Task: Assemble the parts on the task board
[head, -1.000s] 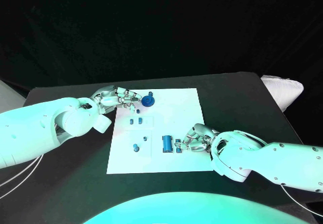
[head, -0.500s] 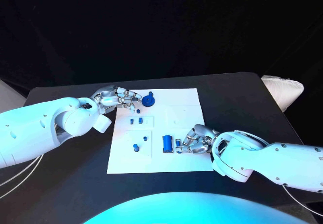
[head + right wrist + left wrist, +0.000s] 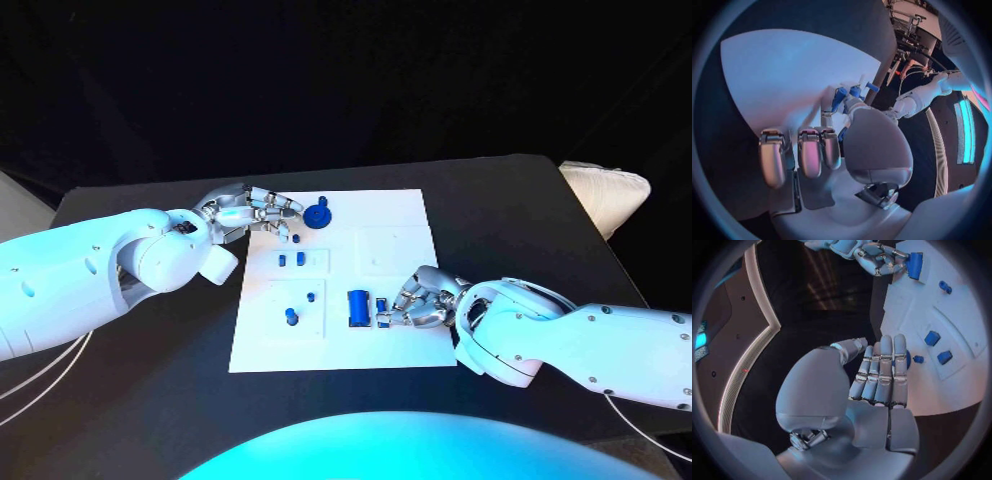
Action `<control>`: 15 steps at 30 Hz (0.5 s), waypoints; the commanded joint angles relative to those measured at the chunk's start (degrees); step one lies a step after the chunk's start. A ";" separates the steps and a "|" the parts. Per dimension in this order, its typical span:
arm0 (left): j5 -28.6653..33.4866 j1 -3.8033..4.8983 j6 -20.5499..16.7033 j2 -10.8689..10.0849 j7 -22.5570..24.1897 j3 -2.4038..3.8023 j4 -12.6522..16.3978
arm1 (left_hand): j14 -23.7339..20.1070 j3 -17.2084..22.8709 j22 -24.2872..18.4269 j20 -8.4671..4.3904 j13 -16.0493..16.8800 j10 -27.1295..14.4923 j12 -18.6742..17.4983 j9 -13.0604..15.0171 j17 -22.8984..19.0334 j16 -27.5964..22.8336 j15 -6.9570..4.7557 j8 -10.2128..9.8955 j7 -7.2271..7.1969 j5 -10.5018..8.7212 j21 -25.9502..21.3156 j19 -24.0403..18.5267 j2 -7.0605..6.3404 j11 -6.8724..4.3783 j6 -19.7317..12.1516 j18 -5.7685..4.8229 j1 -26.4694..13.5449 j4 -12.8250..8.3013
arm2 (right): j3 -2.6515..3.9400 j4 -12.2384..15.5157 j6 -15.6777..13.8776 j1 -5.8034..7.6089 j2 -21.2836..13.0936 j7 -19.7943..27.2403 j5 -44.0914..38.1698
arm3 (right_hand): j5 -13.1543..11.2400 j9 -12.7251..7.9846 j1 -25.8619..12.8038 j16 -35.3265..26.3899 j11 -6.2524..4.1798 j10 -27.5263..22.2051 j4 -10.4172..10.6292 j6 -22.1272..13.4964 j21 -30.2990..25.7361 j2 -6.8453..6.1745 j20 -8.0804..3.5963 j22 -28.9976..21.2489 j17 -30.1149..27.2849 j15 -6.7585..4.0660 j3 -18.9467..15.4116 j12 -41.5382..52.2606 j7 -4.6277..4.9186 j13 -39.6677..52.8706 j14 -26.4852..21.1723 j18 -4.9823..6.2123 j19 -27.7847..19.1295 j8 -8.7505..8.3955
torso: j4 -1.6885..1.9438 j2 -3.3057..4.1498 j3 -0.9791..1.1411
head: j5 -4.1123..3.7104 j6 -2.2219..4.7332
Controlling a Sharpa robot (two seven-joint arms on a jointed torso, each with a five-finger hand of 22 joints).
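The right hand (image 3: 415, 299), at the lower right of the white task board (image 3: 389, 215), has its fingers curled above a small blue part (image 3: 381, 307), beside a long blue block (image 3: 356, 307). The left hand (image 3: 248, 212) rests at the board's upper left edge, fingers straight and together, holding nothing, near a round blue part (image 3: 319, 214)

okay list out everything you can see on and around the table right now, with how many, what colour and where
table: one, black, under everything.
task board: one, white, middle of the table.
round part: one, blue, far edge of the board by the left hand.
small parts: two, blue, side by side in the board's left middle.
long part: one, blue, near the right hand.
pale bundle: one, off-white, at the table's far right edge.
left hand: silver, at the board's far left corner.
right hand: silver, fingers curled over small blue pieces on the board.
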 commanded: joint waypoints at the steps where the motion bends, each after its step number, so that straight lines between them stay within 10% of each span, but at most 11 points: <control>1: 0.01 0.00 0.81 0.10 0.21 0.03 0.06 | -0.08 0.38 0.08 0.12 -0.04 -0.44 0.36 -0.07 0.05 -0.29 0.30 -0.32 0.04 0.23 0.21 -0.35 0.00 -0.12 -0.32 0.76 -0.45 -0.07 | -0.03 -0.41 0.09 -0.10 0.09 0.35 -0.15 | 0.06 0.01 0.00 0.23 -0.17 5.90 0.01 -0.12 0.26 0.62 -0.41 15.09 15.09 -0.27 0.04 0.20 0.09 15.10 6.08 -0.38 5.99 0.34 | 0.01 -0.01 -0.02 | -0.05 0.00; 15: 0.00 -0.01 0.83 0.17 0.16 0.03 0.04 | -0.08 0.38 0.08 0.12 -0.04 -0.44 0.36 -0.07 0.05 -0.29 0.30 -0.32 0.04 0.23 0.21 -0.35 0.00 -0.12 -0.32 0.76 -0.45 -0.07 | -0.02 -3.13 -0.28 -0.10 1.24 1.23 -0.80 | -3.85 0.16 0.09 0.23 -0.26 5.90 -0.23 -0.09 0.26 1.14 -0.45 15.09 15.09 -0.34 -0.20 0.20 -0.02 15.10 6.08 -0.38 5.99 0.55 | 0.05 0.02 0.00 | -0.06 0.00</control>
